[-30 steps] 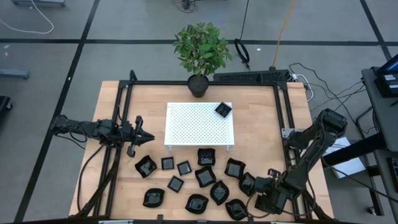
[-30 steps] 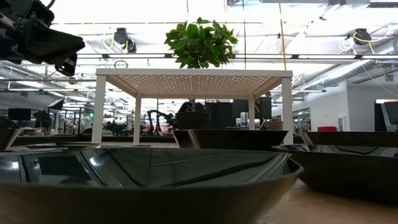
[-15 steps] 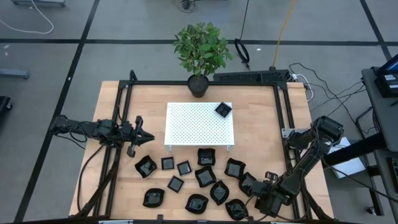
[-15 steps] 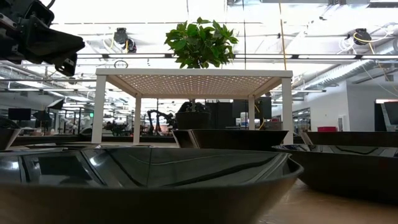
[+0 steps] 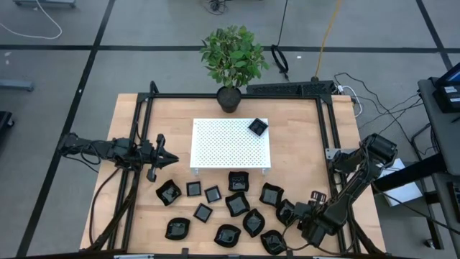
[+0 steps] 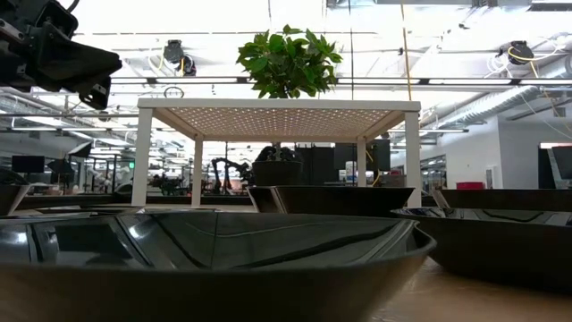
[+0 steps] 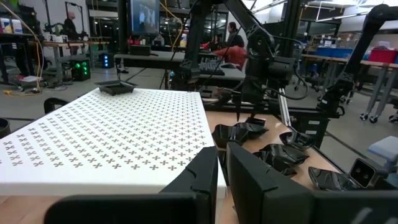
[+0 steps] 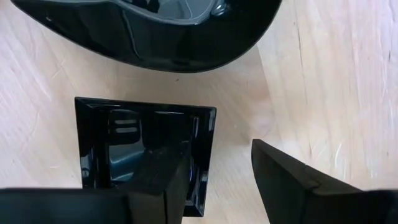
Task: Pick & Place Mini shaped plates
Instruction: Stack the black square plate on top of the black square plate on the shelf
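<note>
Several mini shaped plates (image 5: 237,204), glossy black, lie on the wooden table in front of the white perforated platform (image 5: 230,144). One more square plate (image 5: 258,126) rests on the platform's far right corner. My right gripper (image 5: 292,214) points down, open, just above a square plate (image 8: 134,152) at the near right. One finger (image 8: 163,186) hangs over the plate's hollow and the other finger (image 8: 283,180) stands outside its rim. My left gripper (image 5: 169,157) waits shut and level at the table's left, beside the platform.
A potted plant (image 5: 231,61) stands at the far edge behind the platform. A rounded plate (image 8: 155,31) lies close beside the square one, and other plates crowd the near right (image 5: 273,241). Black frame rails (image 5: 327,129) run along the table's sides.
My right gripper has sunk a little toward the plates at the near right and tipped more steeply downward. The plates lie as before.
</note>
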Available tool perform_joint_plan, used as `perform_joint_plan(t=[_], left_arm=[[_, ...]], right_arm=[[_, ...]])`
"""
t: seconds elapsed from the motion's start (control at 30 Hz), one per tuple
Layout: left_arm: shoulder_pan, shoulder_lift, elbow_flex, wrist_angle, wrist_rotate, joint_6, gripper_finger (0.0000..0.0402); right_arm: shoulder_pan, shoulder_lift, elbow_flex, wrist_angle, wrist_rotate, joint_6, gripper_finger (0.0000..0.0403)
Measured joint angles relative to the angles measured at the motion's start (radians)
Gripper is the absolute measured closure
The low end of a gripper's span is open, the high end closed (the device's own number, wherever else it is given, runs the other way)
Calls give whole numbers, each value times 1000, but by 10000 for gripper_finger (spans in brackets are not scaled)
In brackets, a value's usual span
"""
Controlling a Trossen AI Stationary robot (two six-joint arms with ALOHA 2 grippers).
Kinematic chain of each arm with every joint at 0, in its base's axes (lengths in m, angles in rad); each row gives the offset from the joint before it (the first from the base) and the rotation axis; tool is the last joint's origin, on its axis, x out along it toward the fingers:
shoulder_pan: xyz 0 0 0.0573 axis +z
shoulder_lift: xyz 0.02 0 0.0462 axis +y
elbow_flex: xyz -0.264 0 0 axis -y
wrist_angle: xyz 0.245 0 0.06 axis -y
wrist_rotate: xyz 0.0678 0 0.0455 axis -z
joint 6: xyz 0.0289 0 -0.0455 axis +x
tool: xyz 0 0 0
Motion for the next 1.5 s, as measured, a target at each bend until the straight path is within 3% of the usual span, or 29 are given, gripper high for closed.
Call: perform_joint_plan(t=[0.27,0.97,1.27,1.5], left_arm=[[0,0,0,0,0,0,364],[0,0,0,0,0,0,364],[0,0,0,0,0,0,364],[0,0,0,0,0,0,364]], right_arm=[[0,0,0,9,0,-35,254],[-1,-6,0,48,-2,-54,381],[-1,-16,0,48,-22,-55,391],[-10,-132,0,4,2,-46,395]])
